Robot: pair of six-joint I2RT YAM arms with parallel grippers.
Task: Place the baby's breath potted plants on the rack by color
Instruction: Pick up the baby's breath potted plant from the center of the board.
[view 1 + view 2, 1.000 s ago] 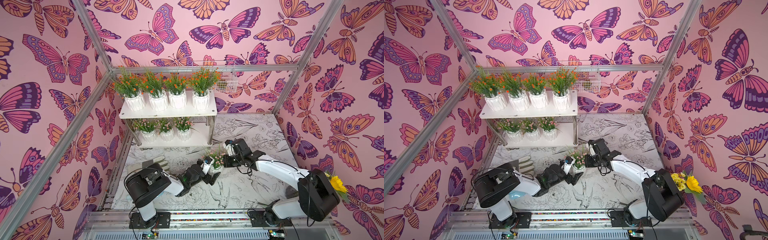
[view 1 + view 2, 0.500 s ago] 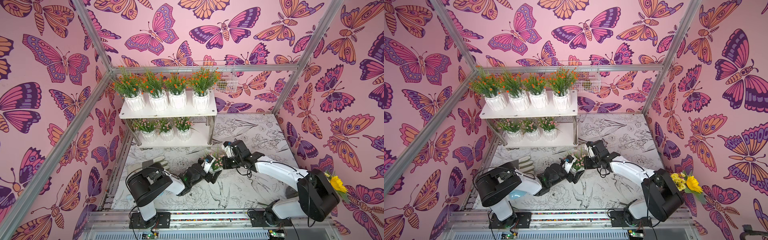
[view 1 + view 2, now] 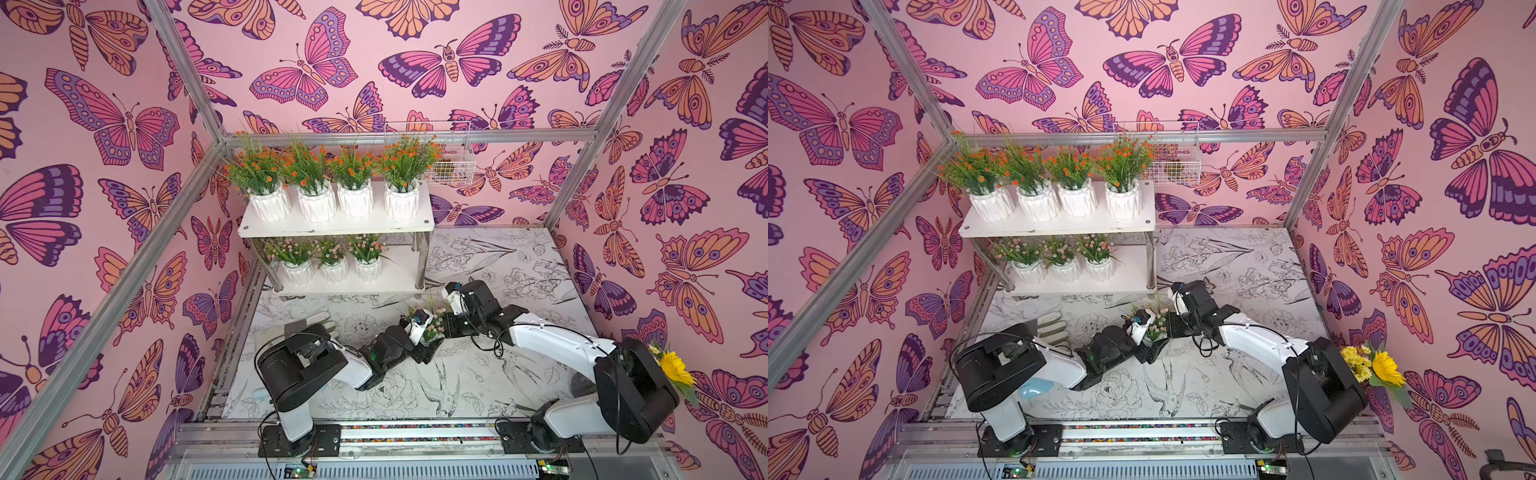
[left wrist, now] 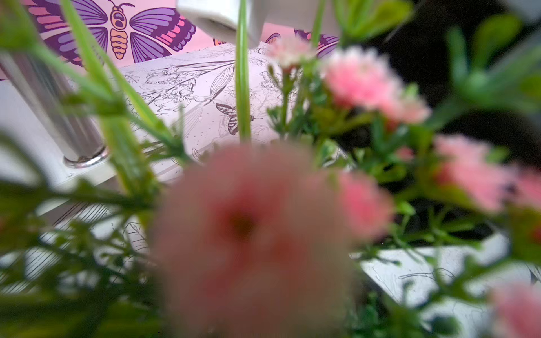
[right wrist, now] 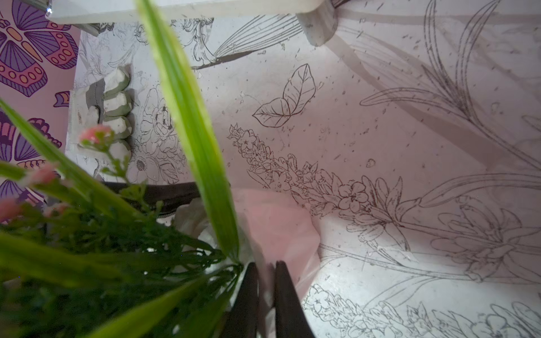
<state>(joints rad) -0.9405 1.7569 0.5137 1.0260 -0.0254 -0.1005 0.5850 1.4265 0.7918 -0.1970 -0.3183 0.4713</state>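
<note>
Pink plant (image 3: pixel 435 328) at right tool (image 5: pixel 265 266) tips

In both top views the left pincer (image 3: pixel 424 341) is disappearing under the sprigs of the pink potted plant (image 3: pixel 434 326), so the stance of its jaws is not showing, and the two arms are hiding most of the pot. In the left wrist view a blurred pink flower (image 4: pixel 251 234) is filling the middle and covering that pincer. In the right wrist view the picture's edge is cutting off the right pincer (image 5: pixel 268 292), and whatever is lying between its fingers (image 5: pixel 248 295) is blurring out. The contents of the wire basket (image 3: pixel 451 166) are showing too small to tell.
</note>
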